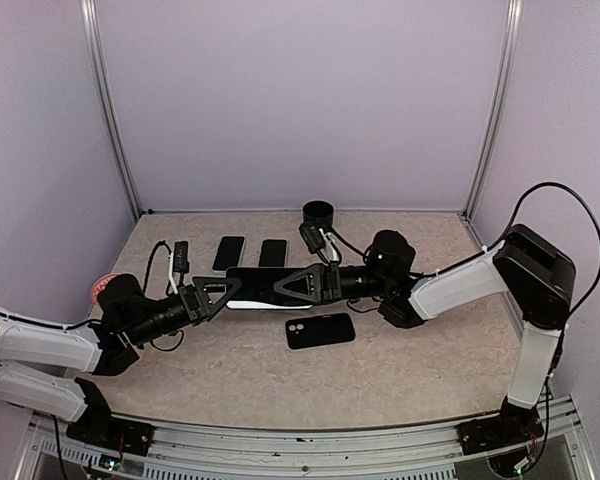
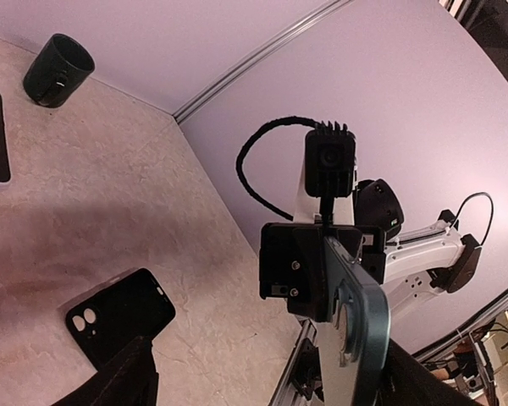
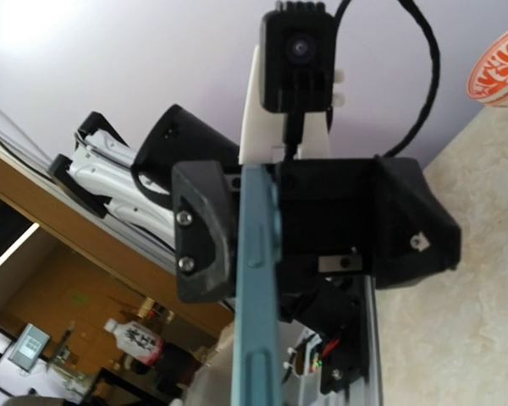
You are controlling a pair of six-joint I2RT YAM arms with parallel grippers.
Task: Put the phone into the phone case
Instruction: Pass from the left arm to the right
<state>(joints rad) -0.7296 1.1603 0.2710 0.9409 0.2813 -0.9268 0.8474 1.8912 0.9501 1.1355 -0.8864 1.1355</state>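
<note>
A blue-grey phone [image 1: 265, 288] hangs in the air between my two grippers, above the middle of the table. My right gripper [image 1: 302, 284] is shut on its right end, and the left wrist view shows that gripper's finger [image 2: 295, 262] pressed against the phone [image 2: 360, 326]. My left gripper [image 1: 225, 293] is open around the phone's left end, its own fingers [image 2: 123, 381] spread wide. The phone lies close to one of them. The right wrist view shows the phone edge-on [image 3: 258, 288]. The black phone case [image 1: 320, 331] lies flat on the table just in front of the phone, and it also shows in the left wrist view [image 2: 118, 315].
Two dark phones [image 1: 229, 253] [image 1: 272, 252] lie at the back. A black cup [image 1: 318, 213] stands at the back wall. A small black device [image 1: 180, 256] lies at the back left. A red-patterned bowl [image 1: 102, 288] sits at the left edge.
</note>
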